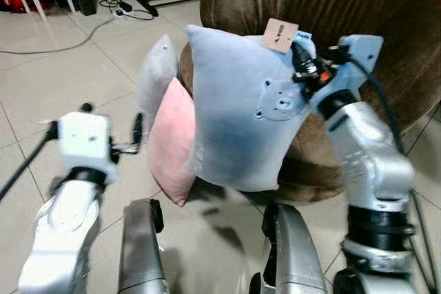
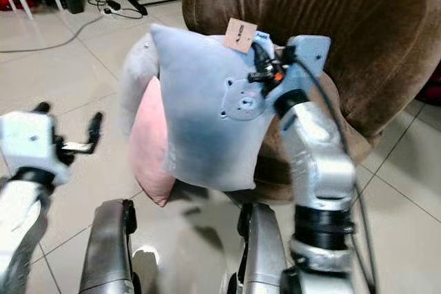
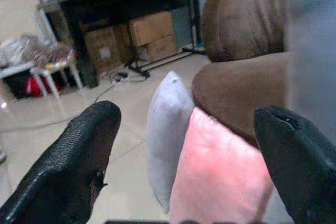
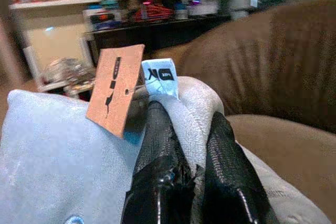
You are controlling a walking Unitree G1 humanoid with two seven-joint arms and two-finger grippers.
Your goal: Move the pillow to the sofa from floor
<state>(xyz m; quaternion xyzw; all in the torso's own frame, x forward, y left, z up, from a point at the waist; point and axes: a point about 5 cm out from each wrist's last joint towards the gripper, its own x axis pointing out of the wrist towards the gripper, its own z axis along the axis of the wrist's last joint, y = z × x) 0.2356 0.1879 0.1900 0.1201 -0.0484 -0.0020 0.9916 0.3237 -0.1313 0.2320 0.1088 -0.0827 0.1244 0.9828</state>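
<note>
Robot legs (image 1: 138,253) fill the near foreground, tiled floor (image 1: 41,135) under them. Right gripper (image 4: 184,145) is doing the work: jaws closed on the top corner of the blue pillow (image 1: 238,115), fabric bunched between the two black fingers (image 4: 157,145), right by the tan hang tag (image 1: 280,34) and the small sewn label (image 4: 160,74). Pillow is already off the floor, hanging straight down from the jaws, long axis vertical, face toward the robot. Brown sofa (image 1: 344,12) sits just beyond and behind the jaws; seat edge looks roughly level with the pillow's lower half, so my read is the next move needs forward reach plus a bit of lift to clear the cushion front before release. Hanging from one corner it'll likely swing and could snag the seat edge. Left gripper (image 1: 110,135) hovers off to the side, lower down, jaws open and empty, well apart from the blue pillow. Ahead of the left jaws: pink pillow (image 3: 220,177) and grey pillow (image 3: 168,135) leaning upright against the sofa base, touching each other. Right arm is clearly the nearer one to the sofa seat. Cables (image 1: 117,8) and cardboard boxes (image 3: 149,35) in the background, out of the path.
</note>
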